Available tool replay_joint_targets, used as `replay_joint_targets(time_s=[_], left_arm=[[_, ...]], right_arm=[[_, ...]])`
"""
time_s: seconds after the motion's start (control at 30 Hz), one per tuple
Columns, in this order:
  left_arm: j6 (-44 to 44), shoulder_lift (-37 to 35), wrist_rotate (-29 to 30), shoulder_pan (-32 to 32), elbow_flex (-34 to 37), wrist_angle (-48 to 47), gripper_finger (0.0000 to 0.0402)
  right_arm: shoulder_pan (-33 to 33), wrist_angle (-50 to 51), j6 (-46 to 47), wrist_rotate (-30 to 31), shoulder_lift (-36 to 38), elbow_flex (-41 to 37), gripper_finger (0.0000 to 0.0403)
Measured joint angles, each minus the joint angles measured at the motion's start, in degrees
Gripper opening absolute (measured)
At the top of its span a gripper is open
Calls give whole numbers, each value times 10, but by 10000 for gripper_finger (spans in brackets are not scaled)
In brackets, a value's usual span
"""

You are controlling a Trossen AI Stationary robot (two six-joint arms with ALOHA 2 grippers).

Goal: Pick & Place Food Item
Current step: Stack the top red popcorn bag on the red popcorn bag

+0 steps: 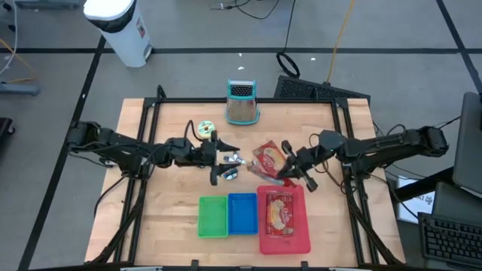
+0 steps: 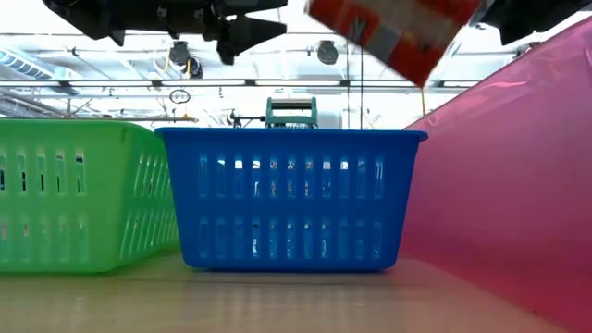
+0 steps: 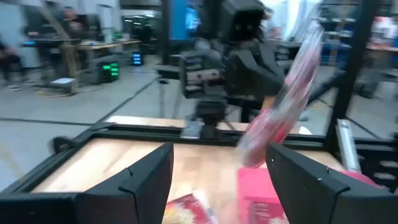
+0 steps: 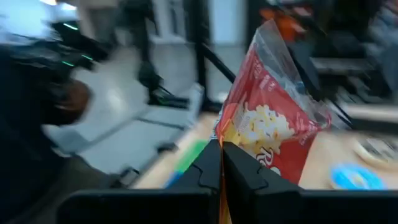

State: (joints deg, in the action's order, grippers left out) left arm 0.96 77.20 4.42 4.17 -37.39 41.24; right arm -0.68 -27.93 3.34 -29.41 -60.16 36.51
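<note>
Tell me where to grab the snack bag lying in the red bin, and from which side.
Pinch one short end of the snack bag, coming straight down. It lies flat in the red bin, whose walls likely block a sideways approach, and its flat middle gives fingers little to close on. The left gripper is free; the right gripper holds another bag.

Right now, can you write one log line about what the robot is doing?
right fingers: shut on red crinkly popcorn bag | bag: lifted above table | left fingers: open, empty | red plastic bin: holds another bag
</note>
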Motion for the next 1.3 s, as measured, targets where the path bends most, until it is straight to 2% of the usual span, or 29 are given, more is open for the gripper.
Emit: replay_joint_targets(time_s=[0.07, 0.33, 0.57, 0.87, 1.0, 1.3], left_arm=[[-9, 18, -25, 0, -17, -1, 253], [-42, 105, -122, 1, -97, -2, 253], [-58, 155, -136, 9, -151, -2, 253], [-71, 148, -180, 18, -159, 10, 246], [-73, 148, -196, 24, -159, 13, 206], [-65, 148, -229, 24, -159, 11, 59]], right_arm=[[-9, -27, -1, -20, -2, 0, 0], [-29, -51, -14, -26, -3, 0, 0], [-36, -52, -16, -24, -3, 0, 0], [-36, -48, -15, -22, -3, 0, 0], [-36, -48, -15, -22, -3, 0, 0], [-36, -47, -15, -22, -3, 0, 0]])
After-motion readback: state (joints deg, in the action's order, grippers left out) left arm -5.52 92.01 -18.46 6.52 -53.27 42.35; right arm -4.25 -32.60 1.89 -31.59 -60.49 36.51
